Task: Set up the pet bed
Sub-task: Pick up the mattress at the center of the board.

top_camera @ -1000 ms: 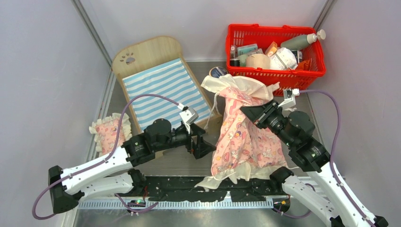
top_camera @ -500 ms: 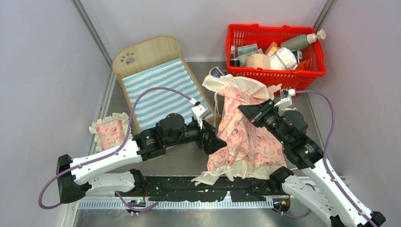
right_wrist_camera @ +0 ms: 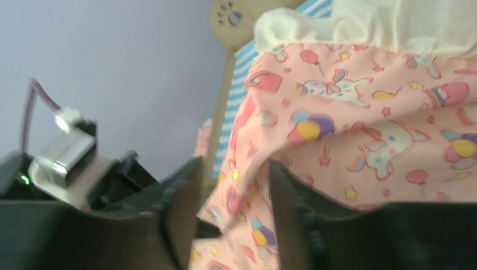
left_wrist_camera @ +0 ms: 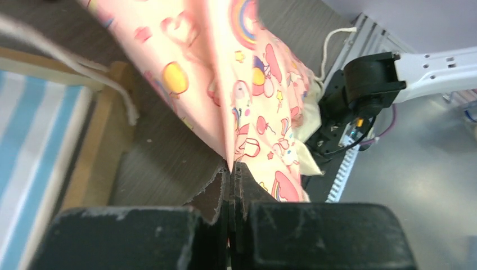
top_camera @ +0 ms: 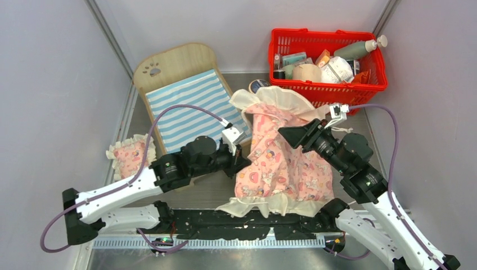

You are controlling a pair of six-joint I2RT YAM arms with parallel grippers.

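From above, the soft frilled blanket (top_camera: 281, 163) is seen pulled leftward toward the plywood pet bed (top_camera: 175, 59), which stands rear left with its striped mattress (top_camera: 191, 104) bare. A handover is implied: the left gripper (top_camera: 241, 162) is now clamped on the blanket's edge and the right gripper (top_camera: 283, 133) is parted. At the left wrist, printed cloth is pinched between shut jaws. At the right wrist, cloth is seen loose past spread fingers (right_wrist_camera: 183, 208).

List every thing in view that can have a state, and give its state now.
pet bed: flat on the table, mattress mostly bare.
blanket: rumpled, mostly beside the bed, not spread on it.
pillow: on the table left of the bed, not on it.
red basket: upright, full of items.
left gripper: shut on a fold of the blanket.
right gripper: open, blanket cloth right at its fingers.
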